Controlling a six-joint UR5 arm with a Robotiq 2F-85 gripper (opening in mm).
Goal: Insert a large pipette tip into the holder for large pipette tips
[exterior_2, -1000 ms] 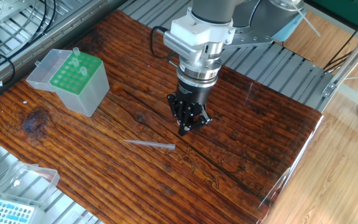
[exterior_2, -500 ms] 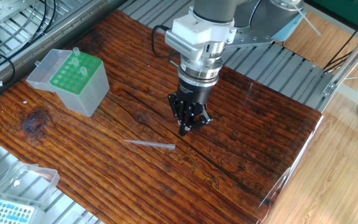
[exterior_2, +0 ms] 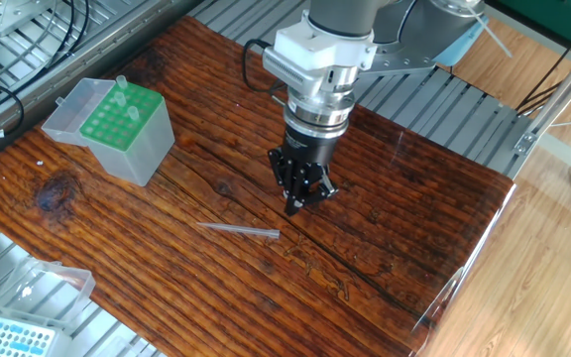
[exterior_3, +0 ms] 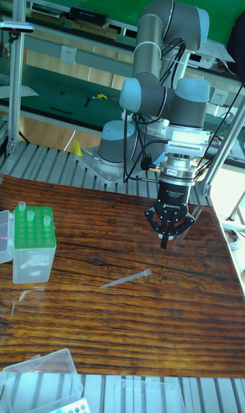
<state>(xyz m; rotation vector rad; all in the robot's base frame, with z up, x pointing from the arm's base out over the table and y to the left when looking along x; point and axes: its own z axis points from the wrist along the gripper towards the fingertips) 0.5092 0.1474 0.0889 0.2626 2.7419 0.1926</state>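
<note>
The large pipette tip [exterior_2: 238,229] [exterior_3: 127,277] lies flat on the wooden table, its fine point toward the left. My gripper [exterior_2: 293,206] [exterior_3: 164,243] hangs pointing down some way above the wood, a little to the right of and behind the tip's wide end. It does not touch the tip. Its fingers are together and hold nothing. The holder for large pipette tips [exterior_2: 122,121] [exterior_3: 33,236], with its green hole plate, stands at the table's left with its lid folded open. Three tips stand upright in it.
A flatter box with a light blue grid top [exterior_2: 8,339] [exterior_3: 69,406] and a clear lid [exterior_2: 43,283] sits off the table's near left corner. Metal slatted framing [exterior_2: 444,99] surrounds the wood. Cables lie at the far left.
The wrist has hardly moved since a second ago. The pipette tip and the holder have not moved.
</note>
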